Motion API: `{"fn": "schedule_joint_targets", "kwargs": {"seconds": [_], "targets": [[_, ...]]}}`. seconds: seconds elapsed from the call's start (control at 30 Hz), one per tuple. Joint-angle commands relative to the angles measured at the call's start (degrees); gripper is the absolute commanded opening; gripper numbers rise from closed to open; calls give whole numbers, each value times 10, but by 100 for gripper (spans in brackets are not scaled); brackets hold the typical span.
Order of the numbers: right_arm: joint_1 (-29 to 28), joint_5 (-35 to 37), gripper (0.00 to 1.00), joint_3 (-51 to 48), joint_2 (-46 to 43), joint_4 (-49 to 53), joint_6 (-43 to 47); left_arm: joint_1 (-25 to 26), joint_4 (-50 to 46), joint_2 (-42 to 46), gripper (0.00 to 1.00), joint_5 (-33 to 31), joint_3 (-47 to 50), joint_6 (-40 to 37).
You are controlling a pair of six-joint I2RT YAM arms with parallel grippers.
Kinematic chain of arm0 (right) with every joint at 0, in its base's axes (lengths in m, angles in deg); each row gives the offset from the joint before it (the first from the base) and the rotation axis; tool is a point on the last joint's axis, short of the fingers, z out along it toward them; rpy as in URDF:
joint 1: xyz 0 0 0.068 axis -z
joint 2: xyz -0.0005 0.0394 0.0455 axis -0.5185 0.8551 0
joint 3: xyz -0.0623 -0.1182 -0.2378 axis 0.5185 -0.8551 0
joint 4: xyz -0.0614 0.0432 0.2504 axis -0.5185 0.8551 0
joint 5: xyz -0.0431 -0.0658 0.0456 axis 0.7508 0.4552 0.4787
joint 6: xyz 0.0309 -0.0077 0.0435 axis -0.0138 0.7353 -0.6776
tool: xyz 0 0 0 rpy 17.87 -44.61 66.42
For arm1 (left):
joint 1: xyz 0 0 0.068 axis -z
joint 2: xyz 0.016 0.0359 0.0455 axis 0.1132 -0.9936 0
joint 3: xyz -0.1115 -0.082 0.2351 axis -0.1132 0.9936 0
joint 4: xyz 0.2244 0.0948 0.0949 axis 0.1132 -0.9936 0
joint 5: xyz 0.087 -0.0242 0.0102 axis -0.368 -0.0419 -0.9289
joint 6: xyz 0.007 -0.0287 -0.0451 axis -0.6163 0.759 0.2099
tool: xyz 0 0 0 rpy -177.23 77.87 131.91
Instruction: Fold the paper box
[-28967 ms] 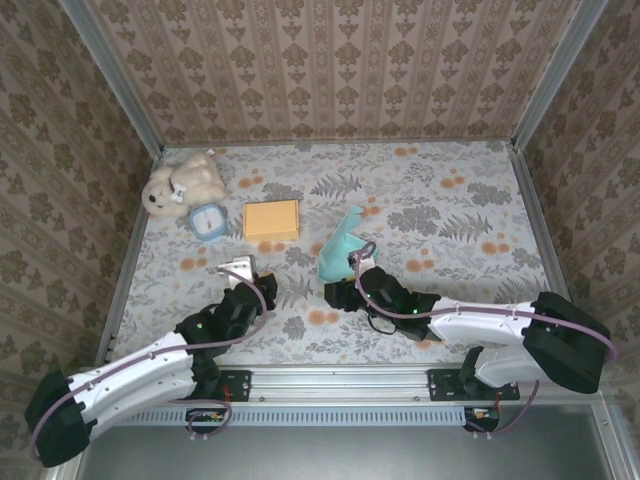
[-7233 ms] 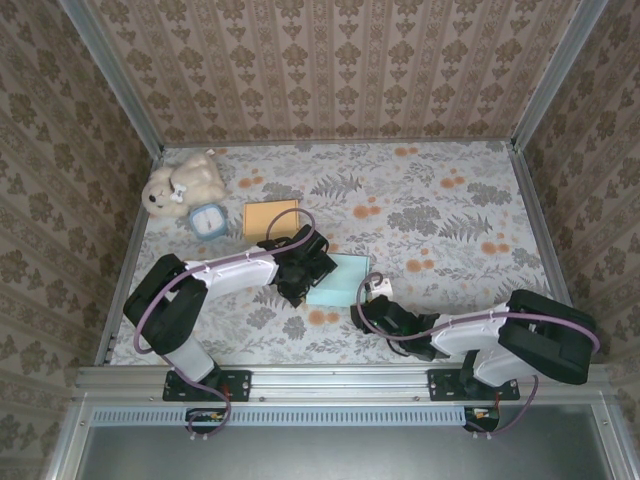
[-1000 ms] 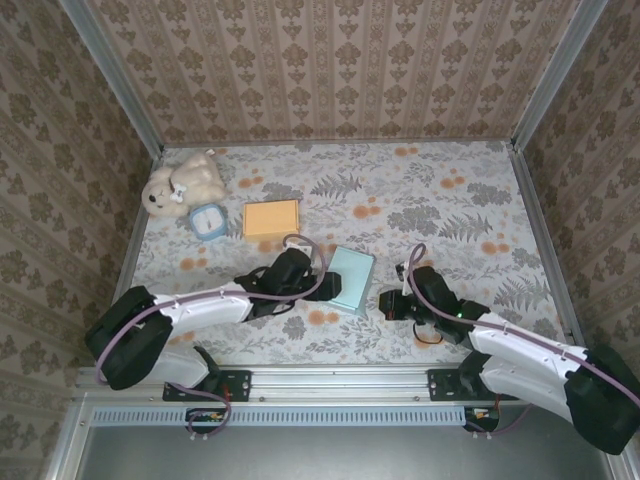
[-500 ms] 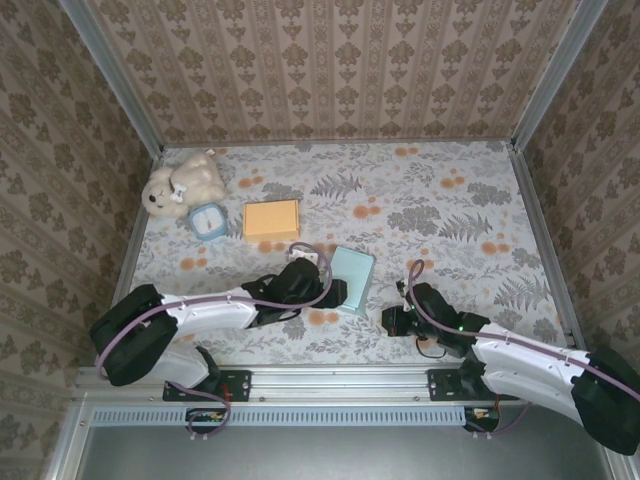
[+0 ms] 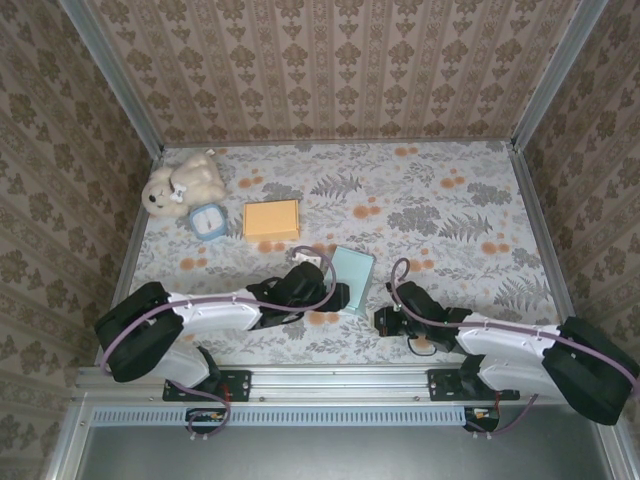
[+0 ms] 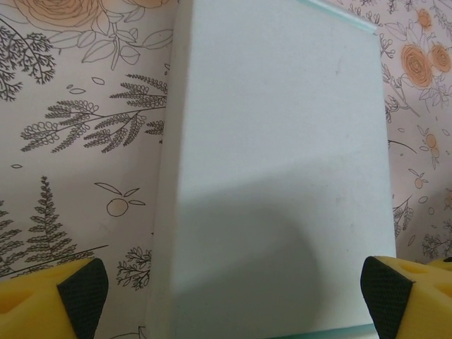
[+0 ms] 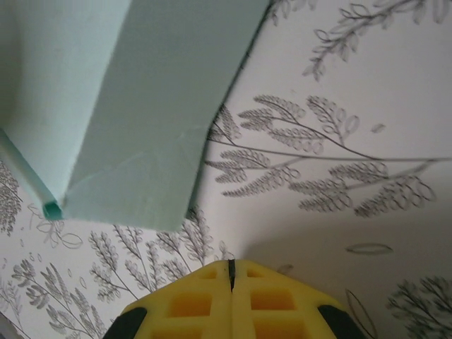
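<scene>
the paper box (image 5: 352, 278), likely light and crushable, is best taken at folded edges; left gripper (image 6: 233, 311) is spread, right gripper (image 7: 230, 272) closed.

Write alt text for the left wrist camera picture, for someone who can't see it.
A pale teal paper box lies on the floral table cover, its near end between the yellow fingertips of the open left gripper. Whether they touch it is unclear.

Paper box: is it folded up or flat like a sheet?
Folded up. The paper box stands as a block, with a flat top face and side walls meeting at creased edges.
</scene>
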Motion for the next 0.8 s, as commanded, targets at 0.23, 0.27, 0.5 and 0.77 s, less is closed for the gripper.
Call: {"fn": "schedule_joint_targets", "kwargs": {"seconds": [0.23,0.27,0.5,0.77], "targets": [[-6,-3,0,21,42,-54,-21,21,18,-51,96,-7,-43,9],[-6,-3,0,21,43,-55,-21,26,20,-52,96,-7,-46,10],[-6,-7,0,23,53,-69,-20,59,21,-61,96,-14,-63,10],[-11,-25,0,22,64,-105,-28,103,31,-91,96,-23,-93,27]]}}
